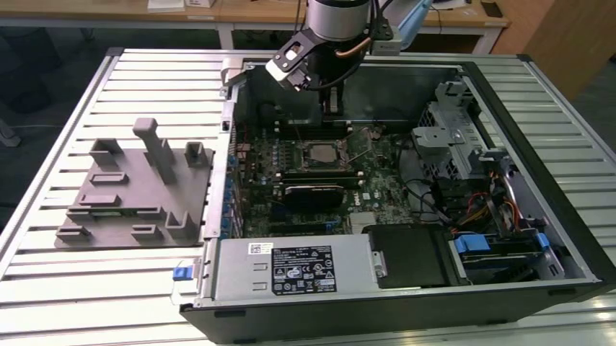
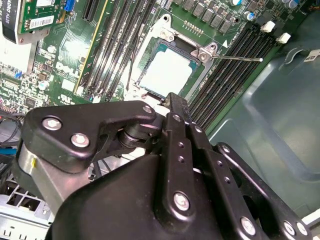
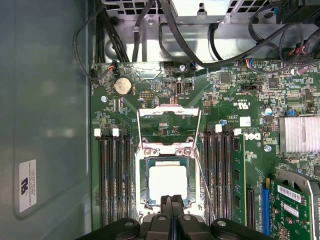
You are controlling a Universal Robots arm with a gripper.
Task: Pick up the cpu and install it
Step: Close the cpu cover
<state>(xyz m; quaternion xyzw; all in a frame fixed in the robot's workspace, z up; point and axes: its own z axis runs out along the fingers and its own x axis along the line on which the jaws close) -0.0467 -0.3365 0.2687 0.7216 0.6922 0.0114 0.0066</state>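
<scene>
Pincer (image 3: 171, 201): fingers pressed together, nothing between them; tips poised just over the near rim of the socket frame (image 3: 141, 175) in both wrist views; at the upper middle of the exterior view, above the open computer case (image 1: 385, 317).
Cpu (image 3: 168, 182): flat in the socket frame, silver top facing up, free of the pincer (image 2: 172, 98); also bright inside the frame in the second wrist view (image 2: 167, 75).
Done, judged: pick-up and placing, since the cpu lies level in its seat with the pincer empty.
Left, judged: clamping, if counted as part of installing; load plate (image 3: 169, 127) hinged open away from the cpu, retention lever (image 3: 202, 175) standing free and not hooked down.
Count, cpu: one.
Count, socket frame: one.
Count, load plate and retention lever: one each.
Count, white memory-slot latches (image 3: 96, 132): four, two on each side of the socket frame, in the first wrist view.
Count, coin cell (image 3: 122, 86): one, on the motherboard beyond the load plate.
Count, grey holder block (image 1: 135, 187): one, on the ribbed metal surface (image 1: 144, 86) at the exterior view's left, well apart from the pincer (image 1: 330, 108); no chip seen on it.
</scene>
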